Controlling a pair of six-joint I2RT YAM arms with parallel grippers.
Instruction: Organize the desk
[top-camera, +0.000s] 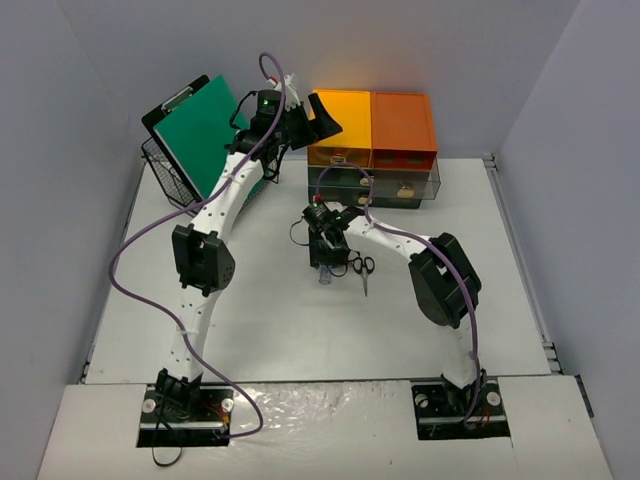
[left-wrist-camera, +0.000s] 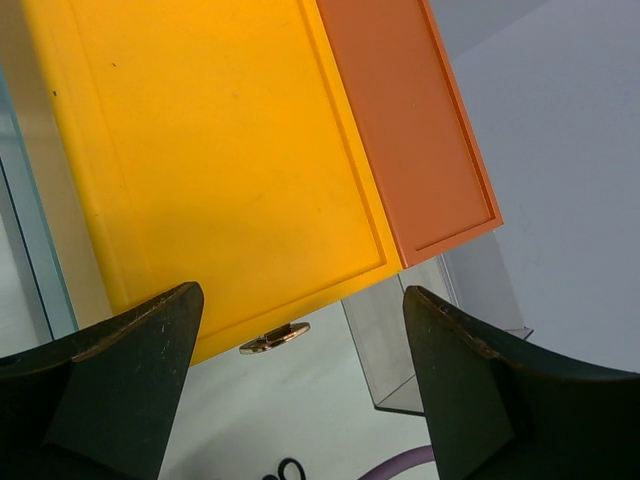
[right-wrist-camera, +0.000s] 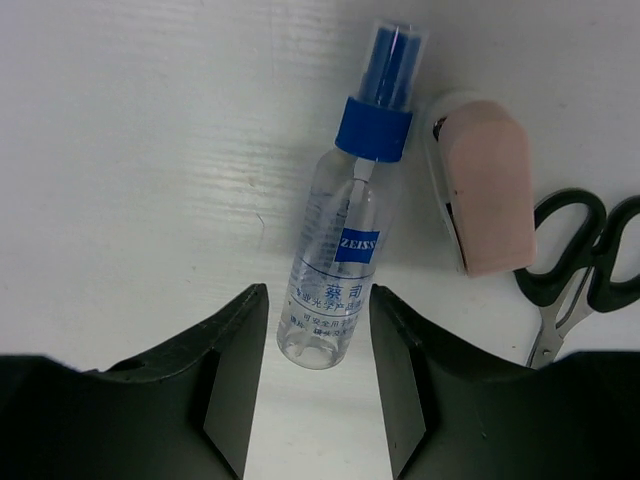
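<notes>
The desk (right-wrist-camera: 150, 150) under me is matt white with a faint streaky grain. The spray bottle (right-wrist-camera: 340, 250) is clear glossy plastic with a see-through blue cap. Just beside the bottle, the stapler (right-wrist-camera: 490, 200) has a smooth matt pink plastic shell over bright metal. Past it from the bottle, the scissors (right-wrist-camera: 580, 260) have glossy black plastic handles and bare metal blades. Well apart from the bottle, the yellow box (left-wrist-camera: 220, 150) and orange box (left-wrist-camera: 410, 120) are smooth, softly shiny plastic, with a polished brass-coloured knob (left-wrist-camera: 275, 337) and a clear plastic drawer unit (left-wrist-camera: 385, 350). My right gripper (right-wrist-camera: 318, 385) and left gripper (left-wrist-camera: 300, 390) have matt black plastic fingers (right-wrist-camera: 235, 390).
</notes>
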